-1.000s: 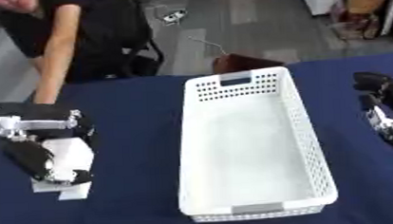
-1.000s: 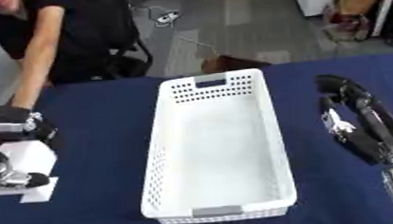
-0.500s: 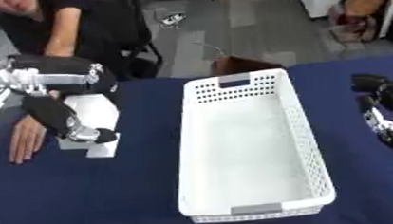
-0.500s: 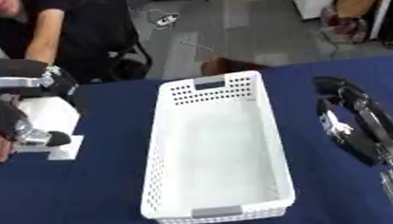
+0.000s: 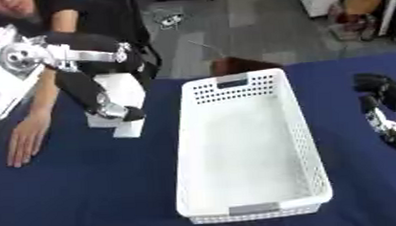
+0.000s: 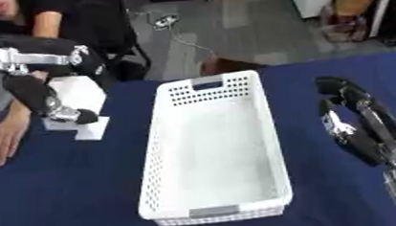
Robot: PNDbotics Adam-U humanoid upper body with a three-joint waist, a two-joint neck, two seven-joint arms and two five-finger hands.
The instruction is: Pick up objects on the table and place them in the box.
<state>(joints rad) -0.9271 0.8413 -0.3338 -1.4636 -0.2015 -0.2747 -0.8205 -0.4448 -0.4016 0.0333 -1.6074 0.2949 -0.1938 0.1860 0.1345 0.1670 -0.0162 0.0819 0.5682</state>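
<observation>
White box (image 5: 117,101) is pinched in my left hand (image 5: 109,108), lifted; next I carry it right over the empty basket (image 5: 307,143) and release.

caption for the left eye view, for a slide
Left hand lifts a white box beside the empty white basket on a blue table.

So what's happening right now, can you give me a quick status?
Left hand holding white box-shaped object above blue table. Right hand idle at right. White perforated plastic basket empty. Person's hand resting nearby.
</observation>
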